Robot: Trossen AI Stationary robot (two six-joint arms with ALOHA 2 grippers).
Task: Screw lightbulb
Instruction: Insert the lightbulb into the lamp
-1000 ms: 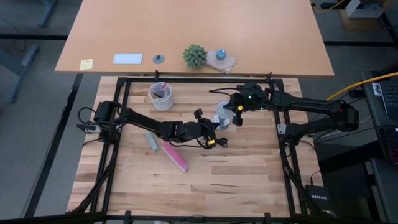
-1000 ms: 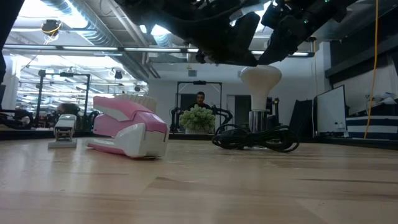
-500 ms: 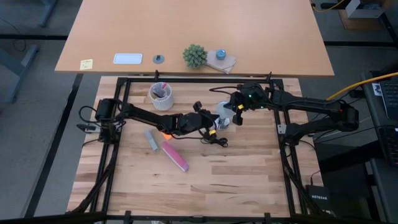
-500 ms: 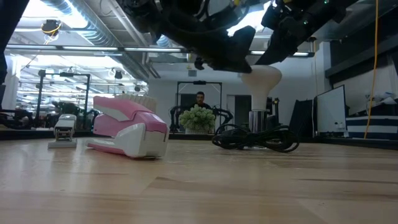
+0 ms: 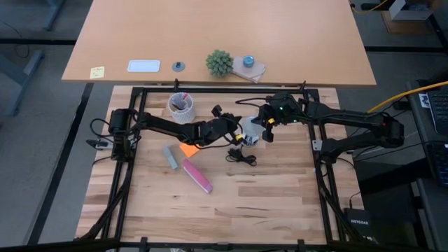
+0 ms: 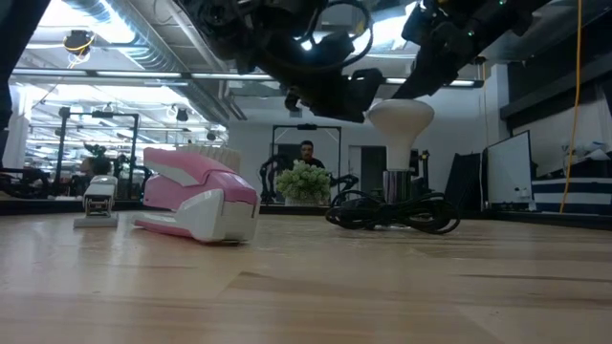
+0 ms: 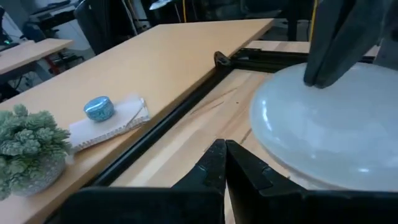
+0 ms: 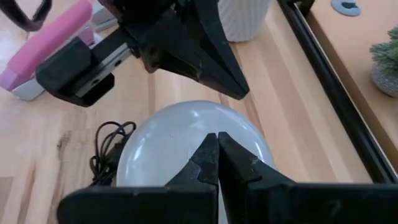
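In the high view the lightbulb (image 5: 253,130) sits a little right of the frame's centre, on the light wooden table (image 5: 266,196), with both arms meeting over it. In the low view it stands upright right of centre, its round white top uppermost and its narrow neck going down into a shiny metal socket (image 6: 395,182), around which a black cord (image 6: 387,210) lies coiled on the wood. The right gripper (image 5: 267,126) comes in from the right of the high view and sits on the bulb's right side; its own wrist view shows its two dark fingers pressed together with no gap, tips resting on the top of the frosted dome (image 8: 186,143), so it is closed and holds nothing. The left gripper (image 5: 238,131) reaches in from the left of the high view, just beside the bulb's left side; in its wrist view the fingers are likewise closed tip to tip with nothing between them, right next to the white dome (image 7: 323,124). Left of centre in the high view lie a pink stapler (image 5: 197,176), a small grey object (image 5: 170,158) beside it and an orange piece (image 5: 188,148) under the left arm, with a white cup (image 5: 181,108) of pens toward the upper left of the table. Above the black frame, a second tabletop carries a small green plant (image 5: 219,63)
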